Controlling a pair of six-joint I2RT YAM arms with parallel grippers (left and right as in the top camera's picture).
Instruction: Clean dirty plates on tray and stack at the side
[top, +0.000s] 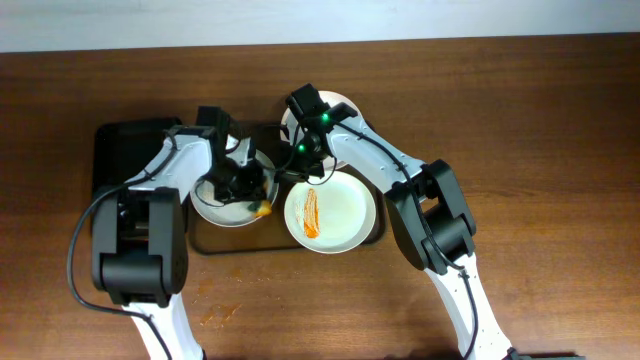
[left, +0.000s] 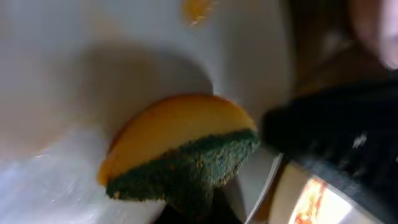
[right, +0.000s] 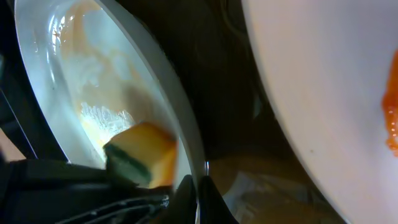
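Inspection of the tray (top: 120, 150), dark, left of centre in the overhead view, on the wooden table (top: 540, 120).

Left plate (top: 215, 212): white, glossy, wet film and pale residue across its floor in the right wrist view; work on it judged under way, not complete. The sponge (left: 180, 155), yellow with a green scouring face, rests on that plate near its right rim; the left fingers (top: 243, 188) appear clamped on the sponge. The right fingers (right: 185, 198) appear pinched on the same plate's rim, steadying it.

Smeared plate (top: 340, 210): lower centre of the overhead view, an orange streak (top: 312, 212) across its left half; untouched by either arm. Third plate (top: 345, 100): upper centre, mostly hidden beneath the right arm; condition cannot be told.

Handling, as judgement: the plates look rigid, hard-glazed and breakable; slippery where wet, so a hold belongs on the rim, well seated, with the plate kept level; a shallow pinch may slide off. The sponge is soft and light; it will compress, so grip its middle and press flat, green face down for the streak. No plates stacked at the side yet.
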